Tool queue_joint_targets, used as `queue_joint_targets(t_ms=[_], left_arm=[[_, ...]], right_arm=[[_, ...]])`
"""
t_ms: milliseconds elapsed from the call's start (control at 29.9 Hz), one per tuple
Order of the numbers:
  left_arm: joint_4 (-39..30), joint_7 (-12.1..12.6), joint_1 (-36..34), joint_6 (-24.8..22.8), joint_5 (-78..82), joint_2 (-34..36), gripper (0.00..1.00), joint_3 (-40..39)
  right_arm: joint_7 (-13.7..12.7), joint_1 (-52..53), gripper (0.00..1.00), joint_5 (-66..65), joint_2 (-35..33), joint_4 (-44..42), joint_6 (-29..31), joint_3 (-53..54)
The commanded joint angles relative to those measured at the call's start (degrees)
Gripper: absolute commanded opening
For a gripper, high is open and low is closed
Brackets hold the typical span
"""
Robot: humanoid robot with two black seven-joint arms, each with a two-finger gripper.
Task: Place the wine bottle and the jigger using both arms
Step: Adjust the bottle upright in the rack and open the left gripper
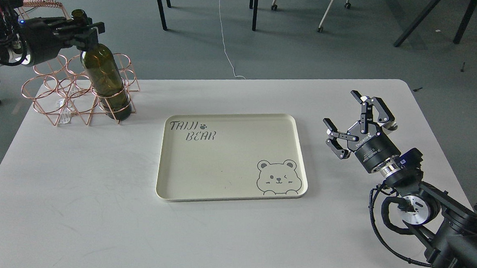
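White table (pixel 96 208): one wine bottle (pixel 104 78), one tray (pixel 227 194)

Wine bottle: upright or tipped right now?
Upright: the wine bottle stands in the copper rack, left hand shut on its neck.

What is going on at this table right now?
The left tool is closed on the neck of the wine bottle, which stands in a copper wire rack at the table's far left corner. The right tool hovers open, holding nothing, beside the cream tray. A small silver piece shows just behind it, the metal ring of its wrist.
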Motion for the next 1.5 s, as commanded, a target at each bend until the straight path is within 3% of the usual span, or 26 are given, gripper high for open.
queue_joint_targets(t_ms=[0,167,234,267,334,367,1002,1469], left_arm=[[0.0,0.0,-0.1,-0.1,0.1,-0.1,0.07,0.0],[0.0,0.0,-0.2,-0.2,0.1,-0.1,0.06,0.0],[0.0,0.0,-0.2,-0.2,0.0,-0.2,0.13,0.0],[0.0,0.0,-0.2,-0.2,0.0,-0.2,0.27,-0.1],[0.0,0.0,-0.2,-0.2,0.0,-0.3,0.85,-0.1],[0.0,0.0,-0.2,-0.2,0.0,-0.3,1.00,-0.1],[-0.1,0.0,-0.2,0.0,-0.1,-0.2,0.99,-0.1],[-4.6,0.0,-0.2,0.1,-0.1,8.0,0.99,-0.9]], right_arm=[[0.0,0.0,0.99,-0.1,0.0,0.0,0.0,0.0],[0.0,0.0,0.99,-0.1,0.0,0.0,0.0,0.1],[0.0,0.0,0.99,-0.1,0.0,0.0,0.0,0.1],[0.0,0.0,0.99,-0.1,0.0,0.0,0.0,0.1],[0.0,0.0,0.99,-0.1,0.0,0.0,0.0,0.1],[0.0,0.0,0.99,-0.1,0.0,0.0,0.0,0.2],[0.0,0.0,0.99,-0.1,0.0,0.0,0.0,0.2],[0.0,0.0,0.99,-0.1,-0.1,0.1,0.0,0.5]])
